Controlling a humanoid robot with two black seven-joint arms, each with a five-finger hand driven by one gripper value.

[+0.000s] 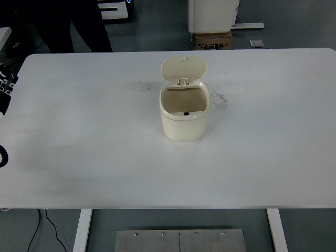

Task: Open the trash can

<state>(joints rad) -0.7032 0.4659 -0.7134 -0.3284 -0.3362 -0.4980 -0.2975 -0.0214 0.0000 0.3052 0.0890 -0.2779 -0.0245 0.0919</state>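
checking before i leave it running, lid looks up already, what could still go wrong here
1. The lid stands upright on its rear hinge; a nudge could probably tip it shut again.
2. The trash can looks small and light and stands free on the table, so a returning hand might slide or topple it.
3. Only the left robot hand shows in the top view, cut off at the left edge, so where the right arm would come in is unknown.

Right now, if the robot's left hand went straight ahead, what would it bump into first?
I can't say: only a cut-off black-and-white bit of that hand shows at the left edge, and its aim is unclear. The one thing standing on the table is the trash can, lid open.
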